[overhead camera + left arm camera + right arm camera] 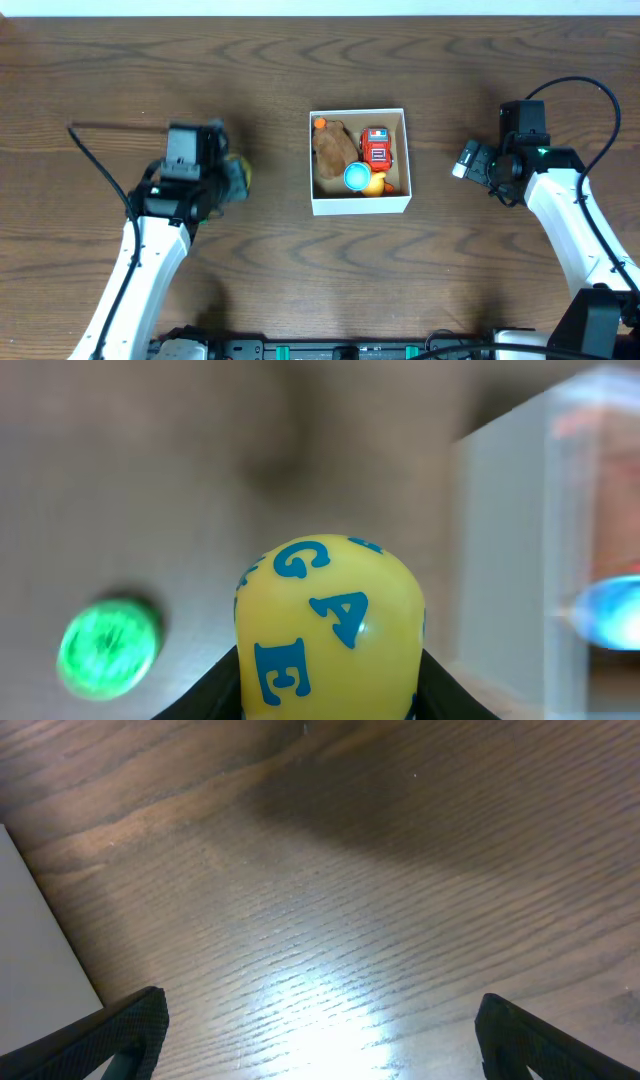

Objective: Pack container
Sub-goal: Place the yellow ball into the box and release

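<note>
Left tool (231,172): we see it clamped on a yellow lettered toy (329,622), with one dark finger at each flank.
Right tool (320,1030): its fingers are spread wide with nothing between them, and only bare counter (380,870) shows beneath.
Bearing: the container (360,205) lies to the left tool's right, at mid-counter. Its white wall shows at the right of the left wrist view, near the toy but apart from it.
Axis: the container is square, so we read no long axis. It opens upward.
Nearer arm: the right tool sits slightly closer, but we judge the move falls to the loaded left arm.
Contents: a brown plush toy (333,148), a red toy (376,147), a blue round piece (356,177) and a yellow piece (376,186). Pale floor shows along the near side.
Left arm pose: the forearm reaches away from the base with the tool turned rightward. We cannot tell its height over the counter.
</note>
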{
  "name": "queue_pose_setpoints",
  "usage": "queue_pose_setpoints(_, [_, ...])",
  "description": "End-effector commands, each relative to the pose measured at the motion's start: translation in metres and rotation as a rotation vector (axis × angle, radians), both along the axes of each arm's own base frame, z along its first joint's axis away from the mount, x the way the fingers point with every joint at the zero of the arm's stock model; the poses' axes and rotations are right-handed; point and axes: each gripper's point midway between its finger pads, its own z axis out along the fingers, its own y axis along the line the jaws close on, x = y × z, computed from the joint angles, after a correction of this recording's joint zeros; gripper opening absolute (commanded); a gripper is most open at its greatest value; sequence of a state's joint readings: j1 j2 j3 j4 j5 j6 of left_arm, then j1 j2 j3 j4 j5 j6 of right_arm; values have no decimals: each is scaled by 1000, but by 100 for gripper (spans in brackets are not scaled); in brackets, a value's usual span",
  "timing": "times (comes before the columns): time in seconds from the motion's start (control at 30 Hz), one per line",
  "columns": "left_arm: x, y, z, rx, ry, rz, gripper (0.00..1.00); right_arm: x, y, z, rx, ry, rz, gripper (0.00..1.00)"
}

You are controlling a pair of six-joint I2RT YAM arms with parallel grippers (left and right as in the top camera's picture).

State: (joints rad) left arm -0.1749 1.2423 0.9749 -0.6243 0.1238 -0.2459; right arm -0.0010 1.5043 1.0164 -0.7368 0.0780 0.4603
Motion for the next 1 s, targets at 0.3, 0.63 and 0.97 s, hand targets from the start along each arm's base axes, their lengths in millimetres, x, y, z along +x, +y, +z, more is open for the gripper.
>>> queue_pose_setpoints(0.3, [5, -121, 34, 3, -184, -395, 19, 3, -2, 1, 3, -4, -11, 99])
queue_pose_setpoints(0.63, [-1, -159, -35, 52, -26, -495, 19, 3, -2, 1, 3, -3, -11, 99])
queue_pose_setpoints(0.97, [1, -160, -35, 63, -34, -513, 99, 3, -2, 1, 3, -4, -11, 99])
